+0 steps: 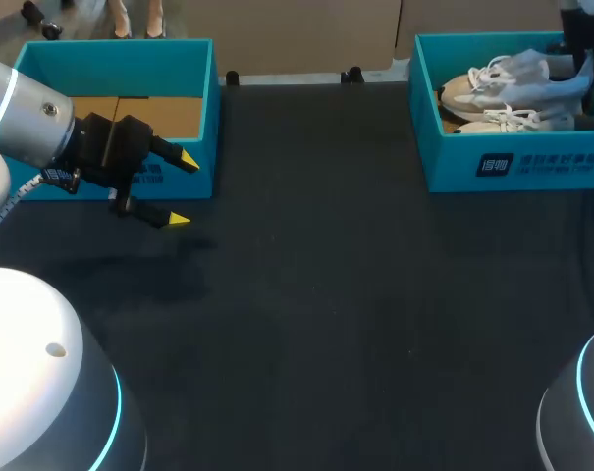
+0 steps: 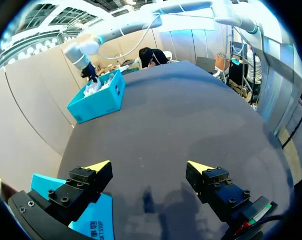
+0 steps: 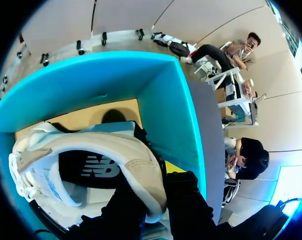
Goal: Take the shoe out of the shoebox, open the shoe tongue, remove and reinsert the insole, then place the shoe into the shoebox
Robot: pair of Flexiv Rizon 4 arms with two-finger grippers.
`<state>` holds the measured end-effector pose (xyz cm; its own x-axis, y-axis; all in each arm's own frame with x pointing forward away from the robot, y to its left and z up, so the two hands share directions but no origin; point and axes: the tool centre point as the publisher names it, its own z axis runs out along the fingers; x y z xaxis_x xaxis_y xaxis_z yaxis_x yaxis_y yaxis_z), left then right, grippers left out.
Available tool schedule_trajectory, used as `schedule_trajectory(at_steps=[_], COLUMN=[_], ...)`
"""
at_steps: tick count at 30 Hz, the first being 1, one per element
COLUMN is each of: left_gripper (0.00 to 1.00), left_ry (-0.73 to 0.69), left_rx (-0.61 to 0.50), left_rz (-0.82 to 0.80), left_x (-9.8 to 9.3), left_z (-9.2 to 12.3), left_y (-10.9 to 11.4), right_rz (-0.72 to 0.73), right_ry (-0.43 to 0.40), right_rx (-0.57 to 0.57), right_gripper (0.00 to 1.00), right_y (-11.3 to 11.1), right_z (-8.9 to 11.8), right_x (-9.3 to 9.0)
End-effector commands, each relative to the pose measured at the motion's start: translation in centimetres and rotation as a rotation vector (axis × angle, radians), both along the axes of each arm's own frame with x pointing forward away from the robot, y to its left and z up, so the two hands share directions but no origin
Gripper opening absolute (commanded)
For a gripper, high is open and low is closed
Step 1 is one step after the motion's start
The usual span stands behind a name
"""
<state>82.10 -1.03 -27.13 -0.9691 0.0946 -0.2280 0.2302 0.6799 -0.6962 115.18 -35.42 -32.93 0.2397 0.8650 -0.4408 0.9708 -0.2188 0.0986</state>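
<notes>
Shoe [image 3: 91,150], pale with white laces, lies in the teal shoebox [image 1: 532,162] at the table's far right corner. A second shoe [image 1: 513,120] lies just beside it, nearer the front wall. The right gripper [image 3: 151,185] is down in the shoebox at the shoe's heel. It pinches the heel wall narrowly, with one finger in the opening and the other outside, by the box's side wall. The left gripper [image 1: 184,190] hangs over the dark table [image 1: 326,294], well apart from the shoebox. Its yellow tips are spread wide with nothing between them. It sits just in front of another teal box [image 1: 120,57] at the far left.
</notes>
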Motion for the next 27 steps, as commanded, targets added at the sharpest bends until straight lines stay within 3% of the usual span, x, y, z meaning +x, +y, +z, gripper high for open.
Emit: schedule_trajectory(at_steps=[1,22,23,26,27], left_gripper=[1.0,1.0,1.0,1.0,1.0], left_ry=[0.0,0.0,0.0,0.0,0.0], left_rx=[0.003,0.003,0.003,0.003,0.003], left_rz=[0.001,0.001,0.001,0.001,0.001], left_x=[-0.1,-0.1,-0.1,-0.1,-0.1], left_z=[0.1,0.1,0.1,0.1,0.1], left_y=[0.0,0.0,0.0,0.0,0.0], right_rz=[-0.004,-0.017,-0.018,-0.018,-0.018], right_ry=[0.001,0.008,0.008,0.008,0.008], right_rx=[0.001,0.011,0.012,0.014,0.014], right_gripper=[0.0,0.0,0.09,0.22,0.22], right_y=[-0.2,-0.5,-0.5,-0.7,-0.7], right_z=[-0.6,-2.3,-2.3,-2.4,-2.4], right_x=[0.6,0.1,0.1,0.1,0.1])
